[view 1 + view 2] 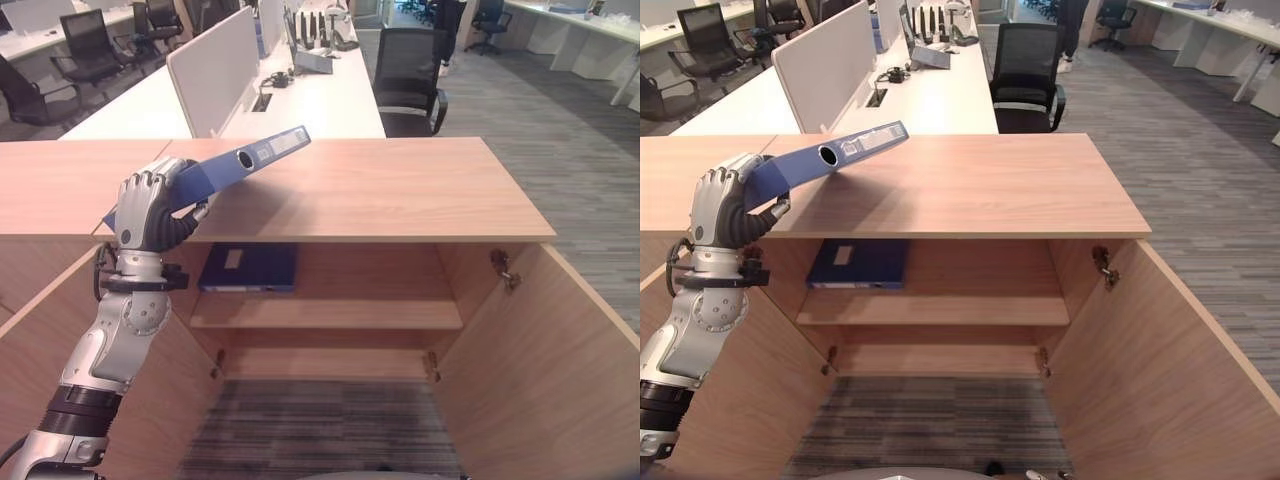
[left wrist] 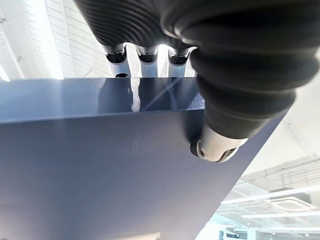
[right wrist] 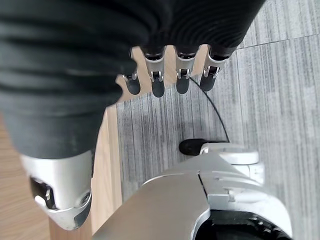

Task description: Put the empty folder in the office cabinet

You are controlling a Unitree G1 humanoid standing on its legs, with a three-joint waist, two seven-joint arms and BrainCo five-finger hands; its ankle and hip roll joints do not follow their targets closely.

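Cabinet (image 1: 350,190), doors open; another folder (image 1: 247,268) lies flat on the upper shelf. Blue folder (image 1: 245,158) held tilted above the cabinet's top, likely to clear its edge. Left hand (image 1: 145,210) curled round its lower end, which the fingers hide. Right hand (image 3: 165,75) hangs over carpet, fingers relaxed, empty.

The folder (image 1: 225,163) sits tilted above the cabinet top (image 1: 380,190) at its nine o'clock end, gripped by the left hand (image 1: 150,210). A second folder (image 1: 248,268) lies flat on the upper shelf (image 1: 330,314), toward nine o'clock. Doors (image 1: 570,360) stand open at three and nine o'clock. Desks (image 1: 320,100) and a chair (image 1: 408,80) lie behind at twelve o'clock.
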